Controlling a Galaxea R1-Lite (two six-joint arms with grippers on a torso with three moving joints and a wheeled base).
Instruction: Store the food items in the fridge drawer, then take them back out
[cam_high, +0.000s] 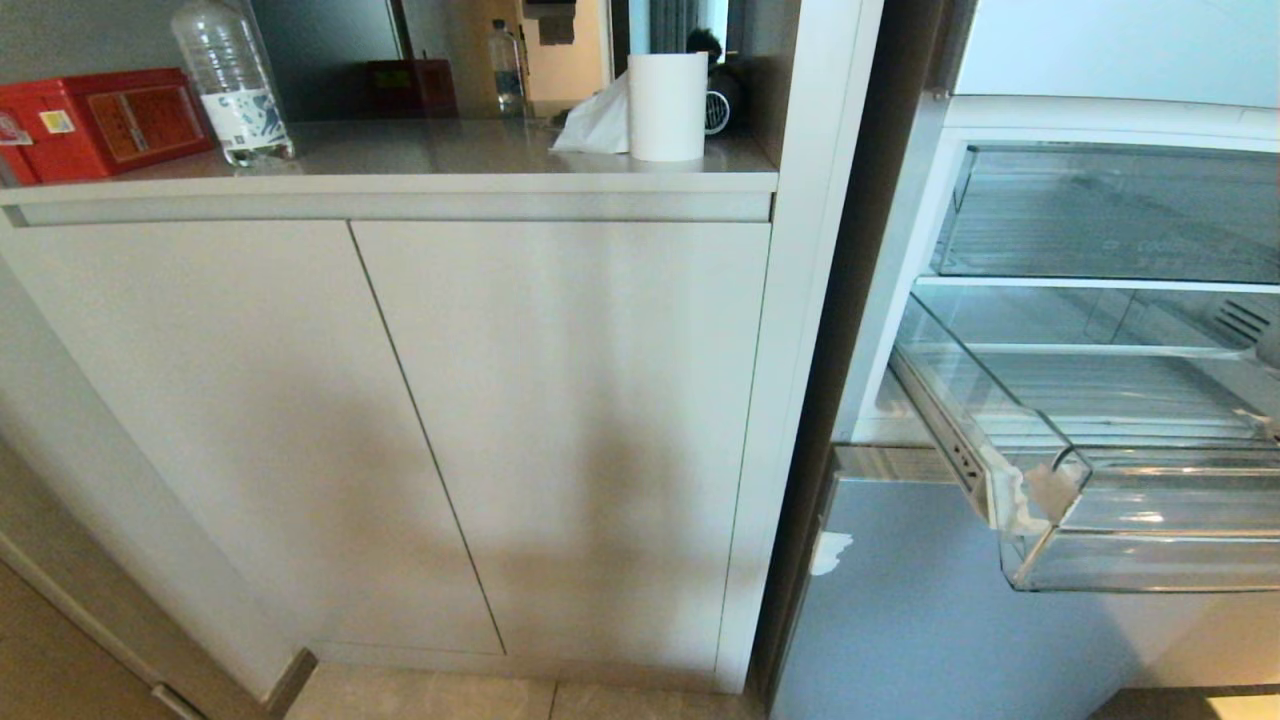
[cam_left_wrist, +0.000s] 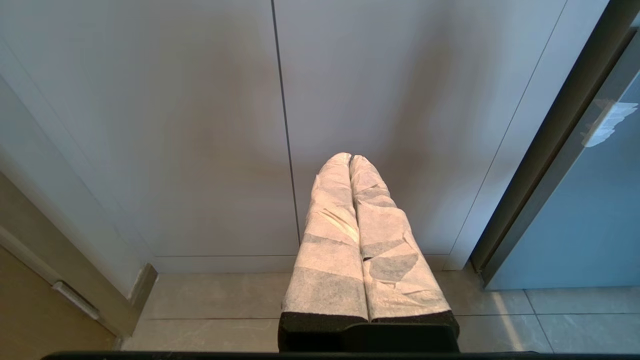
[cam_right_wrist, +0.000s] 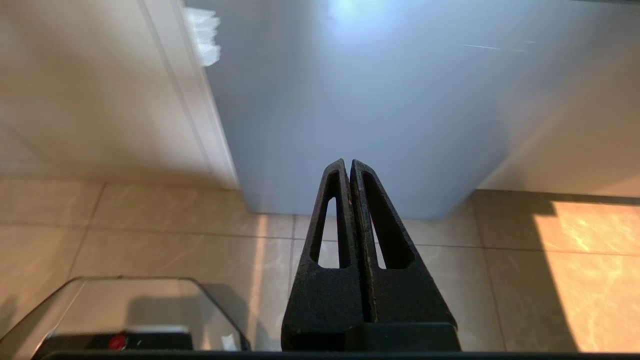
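The fridge drawer (cam_high: 1170, 540) is a wide, shallow clear drawer with a whitish chipped front corner. It stands pulled out of the open fridge at the right of the head view, and nothing shows inside it. No food items are in view. My left gripper (cam_left_wrist: 350, 158), its fingers wrapped in white, is shut and empty, low in front of the cabinet doors (cam_left_wrist: 200, 125). My right gripper (cam_right_wrist: 348, 162), with black fingers, is shut and empty, pointing at the blue-grey lower fridge door (cam_right_wrist: 360, 100) near the floor. Neither arm shows in the head view.
Above the drawer sits a deeper clear bin (cam_high: 1110, 215). The counter (cam_high: 400, 150) to the left holds a red box (cam_high: 100, 120), a water bottle (cam_high: 232, 85) and a white paper roll (cam_high: 667, 105). Tiled floor (cam_right_wrist: 550, 280) lies below, and part of my base (cam_right_wrist: 125, 320) shows.
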